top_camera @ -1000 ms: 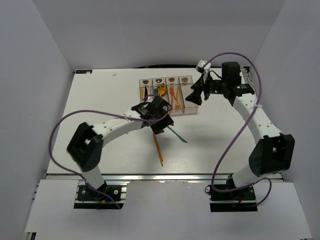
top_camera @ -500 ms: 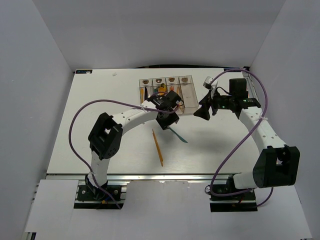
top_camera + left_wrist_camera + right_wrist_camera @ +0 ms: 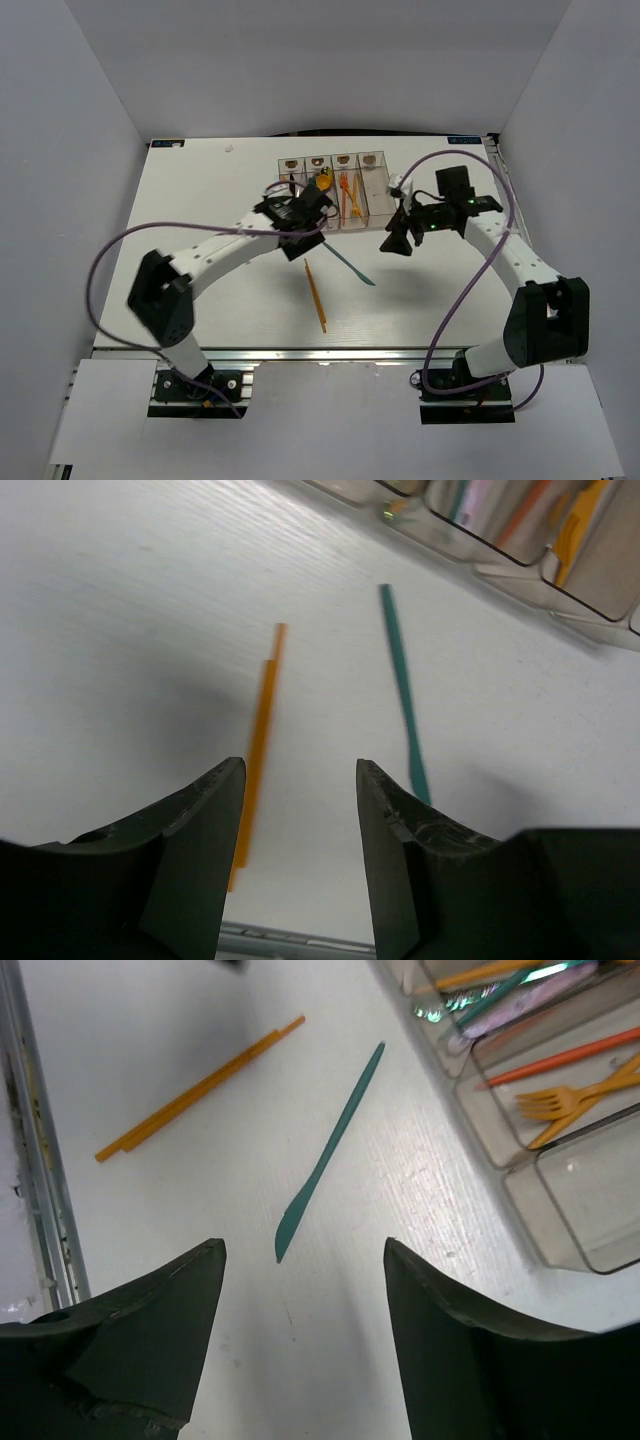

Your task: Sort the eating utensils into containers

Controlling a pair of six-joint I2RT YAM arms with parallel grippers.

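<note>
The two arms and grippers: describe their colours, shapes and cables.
The left arm and right arm have white links and black joint housings, each trailed by a looping purple cable. The left gripper and right gripper have broad, black, tapered fingers, slightly scuffed.

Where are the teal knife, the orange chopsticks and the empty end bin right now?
teal knife (image 3: 333, 1138): right wrist view, middle of its handle.
orange chopsticks (image 3: 200, 1089): right wrist view, middle of the pair.
empty end bin (image 3: 590, 1200): right wrist view, its bare floor.
</note>
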